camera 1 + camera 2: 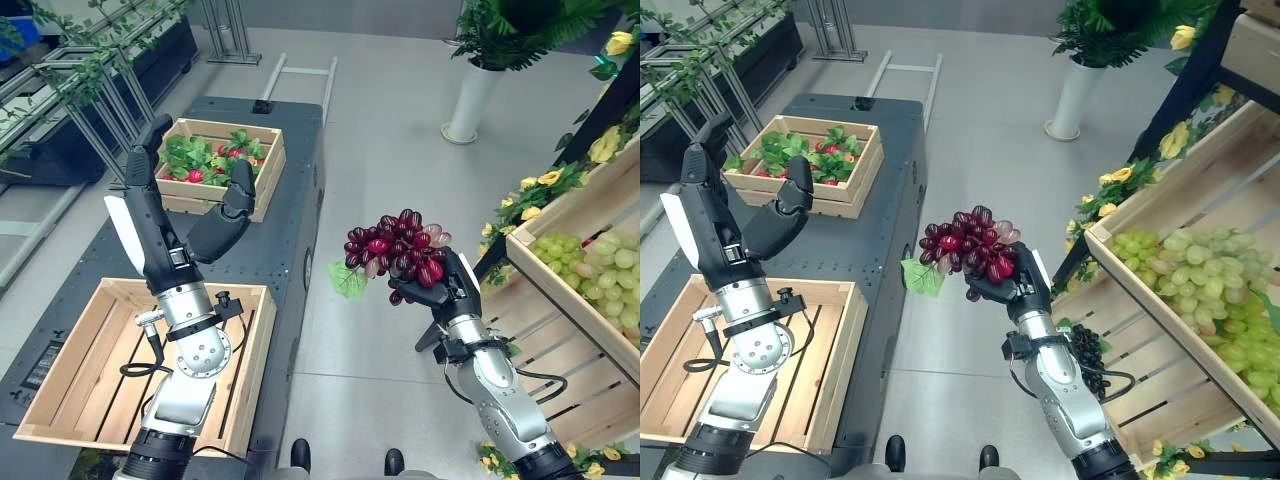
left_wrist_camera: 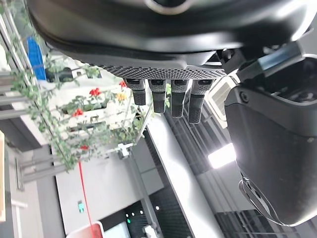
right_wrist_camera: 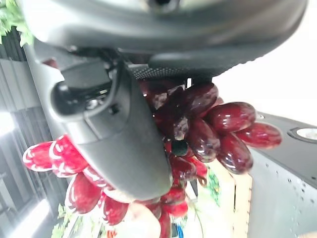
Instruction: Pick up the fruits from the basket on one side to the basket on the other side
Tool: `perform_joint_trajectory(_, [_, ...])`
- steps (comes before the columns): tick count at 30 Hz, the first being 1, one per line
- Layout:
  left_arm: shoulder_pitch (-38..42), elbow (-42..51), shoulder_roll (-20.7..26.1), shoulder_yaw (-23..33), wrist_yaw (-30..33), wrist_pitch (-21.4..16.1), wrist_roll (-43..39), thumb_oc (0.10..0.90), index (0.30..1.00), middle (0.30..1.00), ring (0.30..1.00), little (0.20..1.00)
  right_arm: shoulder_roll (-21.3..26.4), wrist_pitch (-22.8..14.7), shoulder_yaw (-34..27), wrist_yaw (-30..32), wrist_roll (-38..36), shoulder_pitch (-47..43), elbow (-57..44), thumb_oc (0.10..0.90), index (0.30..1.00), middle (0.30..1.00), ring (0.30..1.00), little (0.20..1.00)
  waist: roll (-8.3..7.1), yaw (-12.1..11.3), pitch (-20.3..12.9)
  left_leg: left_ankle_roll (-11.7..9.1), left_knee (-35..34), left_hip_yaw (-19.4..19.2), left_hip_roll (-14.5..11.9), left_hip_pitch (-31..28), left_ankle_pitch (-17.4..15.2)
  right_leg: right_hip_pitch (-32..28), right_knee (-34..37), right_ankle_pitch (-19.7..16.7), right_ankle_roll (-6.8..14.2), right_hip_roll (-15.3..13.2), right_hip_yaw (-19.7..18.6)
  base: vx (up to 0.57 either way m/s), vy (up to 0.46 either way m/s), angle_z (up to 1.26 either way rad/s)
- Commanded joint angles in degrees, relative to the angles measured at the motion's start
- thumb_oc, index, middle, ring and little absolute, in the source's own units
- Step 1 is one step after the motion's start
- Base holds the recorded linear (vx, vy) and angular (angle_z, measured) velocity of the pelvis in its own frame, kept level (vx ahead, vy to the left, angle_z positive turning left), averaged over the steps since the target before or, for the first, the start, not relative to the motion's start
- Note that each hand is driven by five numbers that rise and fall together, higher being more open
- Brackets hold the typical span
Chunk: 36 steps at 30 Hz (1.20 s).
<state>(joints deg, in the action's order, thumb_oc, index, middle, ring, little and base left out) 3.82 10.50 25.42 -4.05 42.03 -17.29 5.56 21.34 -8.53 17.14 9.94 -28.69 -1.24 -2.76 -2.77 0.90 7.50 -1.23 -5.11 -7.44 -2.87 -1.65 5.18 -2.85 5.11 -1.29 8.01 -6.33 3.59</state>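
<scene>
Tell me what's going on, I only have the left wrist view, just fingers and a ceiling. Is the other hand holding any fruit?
Observer: Yes. The right hand is curled round a bunch of red grapes, held up over the floor between the table and the shelf.
Operator: Where could it put them?
Observer: An empty wooden crate sits on the near end of the dark table, under the left arm.
Operator: And my left hand?
Observer: The left hand is raised, open, holding nothing.
Operator: Any other fruit around?
Observer: Green grapes lie in the shelf crate on the right.
</scene>
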Motion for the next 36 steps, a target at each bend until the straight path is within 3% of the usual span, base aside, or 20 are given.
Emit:
perform_joint_trajectory(1, [6.72, -1.82, -0.42, -0.68, -1.84, -7.17, -1.66, 0.8, 0.9, 0.9, 0.9, 0.9, -1.35, -10.68, -3.02, -0.15, -0.05, -3.46, -0.68, 0.4, 0.3, 0.3, 0.3, 0.3, 1.18, 0.68, -4.77, 0.39, 0.11, 1.97, 0.69, -2.71, -6.52, 0.6, -0.49, -1.11, -2.24, 2.29, 1.31, -0.02, -0.001, -0.19])
perform_joint_trajectory(7, [7.94, -2.58, -0.85, -4.21, -2.88, -8.37, -4.81, 0.8, 0.9, 0.9, 0.9, 0.9, -2.44, -12.1, -2.16, 0.52, -1.43, -2.3, 5.35, 0.4, 0.3, 0.3, 0.3, 0.3, 1.47, 1.82, -3.66, 0.8, 0.94, 0.48, 0.89, -2.79, -7.05, 1.66, -2.21, -0.31, -2.38, 2.79, 0.2, -0.05, 0.002, -0.14])
perform_joint_trajectory(11, [9.21, -2.87, -1.33, -6.43, -3.74, -9.41, -6.3, 0.8, 0.9, 0.9, 0.9, 0.9, -2.66, -13.17, -2.48, 0.72, -3.12, -2.72, 8.64, 0.4, 0.3, 0.3, 0.3, 0.3, 1.74, 2.74, -1.73, 0.77, 5.23, -0.71, 0.81, -0.59, -8.18, 3.73, -5.23, 0.52, -2.73, 3.43, -0.78, -0.1, -0.003, -0.25])
perform_joint_trajectory(20, [12.66, -3.21, -3.23, -11.24, -3.43, -13.37, -7.32, 0.8, 0.9, 0.9, 0.9, 0.9, -1.84, -15.67, -4.38, -1.42, -6.21, -4.3, 13.49, 0.4, 0.3, 0.3, 0.3, 0.3, 3.53, 5.53, 4.52, 0.88, 8.86, -2.24, 1.78, 3.49, -8.85, 7.7, -8.2, 1.12, -3.11, 4.08, -2.5, -0.1, 0.013, -0.21])
perform_joint_trajectory(26, [18.83, -4.86, -4.21, -14.14, -0.72, -15.45, -7.33, 0.8, 0.9, 0.9, 0.9, 0.9, -0.25, -16.71, -5.15, -1.16, -6.12, -12.72, 16.08, 0.4, 0.3, 0.3, 0.3, 0.3, 4.28, 6.54, 11.5, -0.04, 17.33, -2.7, 1.95, 11.63, -9.46, 14.35, -14.05, 1.75, -4.24, 4.63, -1.37, -0.17, -0.034, -0.06])
perform_joint_trajectory(36, [24.25, -7.51, -5.65, -16.16, 0.2, -16.89, -6.68, 0.8, 0.9, 0.9, 0.9, 0.9, 0.49, -18.15, -5.84, -0.37, -6.24, -21.47, 18.2, 0.4, 0.3, 0.3, 0.3, 0.3, 4.78, 6.63, 18.47, -0.81, 29.19, -1.59, 1.1, 23.7, -10.42, 23.21, -22.88, 3.35, -6.31, 4.83, 0.8, -0.08, -0.059, -0.01])
